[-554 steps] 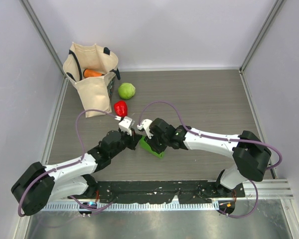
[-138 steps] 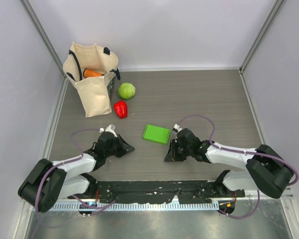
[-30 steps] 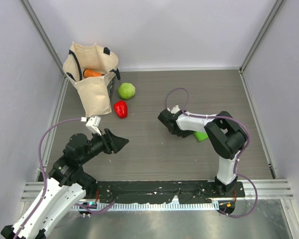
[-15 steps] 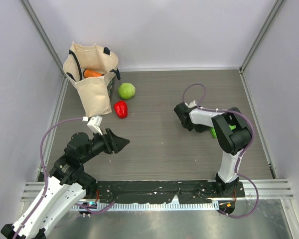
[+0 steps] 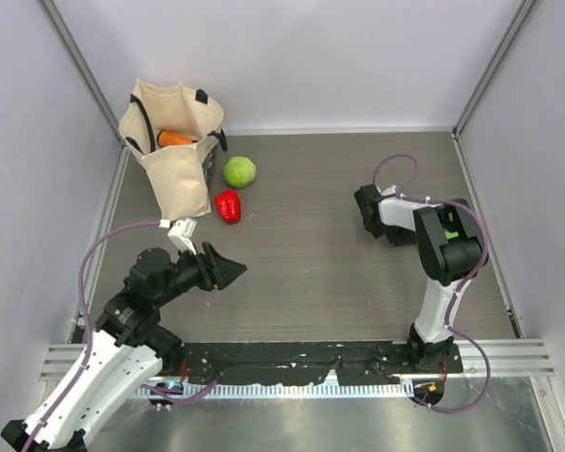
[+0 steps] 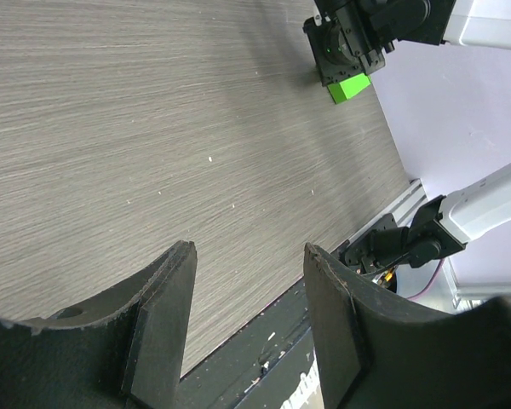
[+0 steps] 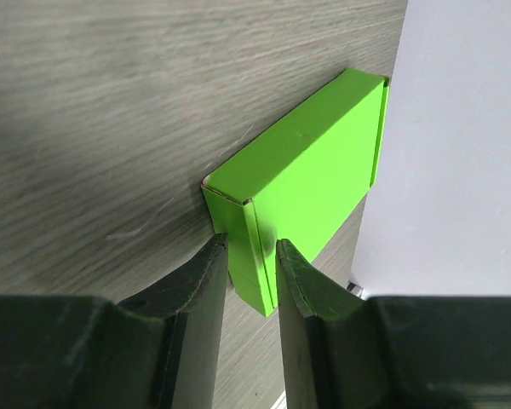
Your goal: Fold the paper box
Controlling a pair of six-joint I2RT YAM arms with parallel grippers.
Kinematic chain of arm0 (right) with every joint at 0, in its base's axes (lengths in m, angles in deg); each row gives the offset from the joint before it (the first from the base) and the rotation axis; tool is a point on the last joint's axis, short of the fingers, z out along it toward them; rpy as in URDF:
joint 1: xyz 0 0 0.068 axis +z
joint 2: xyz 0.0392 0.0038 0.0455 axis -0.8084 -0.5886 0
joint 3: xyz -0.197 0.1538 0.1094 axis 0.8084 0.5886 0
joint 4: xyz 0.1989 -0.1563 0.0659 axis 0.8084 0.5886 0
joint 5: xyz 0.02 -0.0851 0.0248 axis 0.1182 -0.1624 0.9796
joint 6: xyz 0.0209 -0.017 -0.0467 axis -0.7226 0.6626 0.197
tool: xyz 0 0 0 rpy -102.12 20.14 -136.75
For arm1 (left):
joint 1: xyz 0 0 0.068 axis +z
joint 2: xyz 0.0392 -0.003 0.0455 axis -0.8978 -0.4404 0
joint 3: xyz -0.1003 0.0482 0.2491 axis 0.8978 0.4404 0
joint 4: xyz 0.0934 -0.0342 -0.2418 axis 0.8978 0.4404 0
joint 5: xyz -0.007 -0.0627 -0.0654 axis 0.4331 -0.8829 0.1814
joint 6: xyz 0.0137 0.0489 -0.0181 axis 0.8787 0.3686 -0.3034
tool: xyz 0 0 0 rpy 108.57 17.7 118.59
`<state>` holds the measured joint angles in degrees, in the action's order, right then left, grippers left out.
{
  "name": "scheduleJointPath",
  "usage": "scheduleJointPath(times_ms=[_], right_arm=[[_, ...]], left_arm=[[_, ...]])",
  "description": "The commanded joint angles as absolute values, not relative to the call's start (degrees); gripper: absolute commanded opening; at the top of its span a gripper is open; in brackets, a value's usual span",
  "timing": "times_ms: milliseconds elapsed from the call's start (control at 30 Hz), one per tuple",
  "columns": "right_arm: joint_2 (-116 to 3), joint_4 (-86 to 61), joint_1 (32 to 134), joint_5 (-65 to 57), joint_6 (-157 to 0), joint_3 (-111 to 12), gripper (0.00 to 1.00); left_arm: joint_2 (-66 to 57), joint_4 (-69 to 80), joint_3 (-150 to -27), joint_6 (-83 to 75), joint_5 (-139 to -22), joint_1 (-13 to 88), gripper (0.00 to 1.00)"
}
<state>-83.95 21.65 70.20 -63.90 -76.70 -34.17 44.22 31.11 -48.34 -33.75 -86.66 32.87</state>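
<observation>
Right fingers (image 7: 196,298) grip the near end of the box (image 7: 311,158), whose long axis points to one o'clock; left fingers (image 6: 163,319) hang open, well apart.

— Is there any writing, label or number that you can read?

— None. In the right wrist view the paper box (image 7: 311,162), at the centre of the frame, shows plain green faces.

— And the cloth bag (image 5: 174,179) at the upper left of the top view?

— It has a dark patch (image 5: 209,162) on its right edge, too small to tell whether it bears print.
</observation>
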Motion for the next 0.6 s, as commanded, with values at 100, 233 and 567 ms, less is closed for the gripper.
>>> scheduleJointPath(times_ms=[100, 233, 567], right_arm=[[-86.97, 19.54, 66.52, -64.46, -77.52, -39.35, 0.35], [-88.64, 18.66, 65.11, -64.64, -77.26, -41.28, 0.36], [-89.44, 17.08, 61.06, -64.46, -75.5, -43.57, 0.37]], left_arm=[[44.38, 30.6, -51.53, -32.53, -87.59, 32.76, 0.57], [44.56, 31.48, -51.89, -32.0, -86.71, 32.76, 0.57], [44.29, 31.75, -52.24, -31.65, -85.74, 32.76, 0.59]])
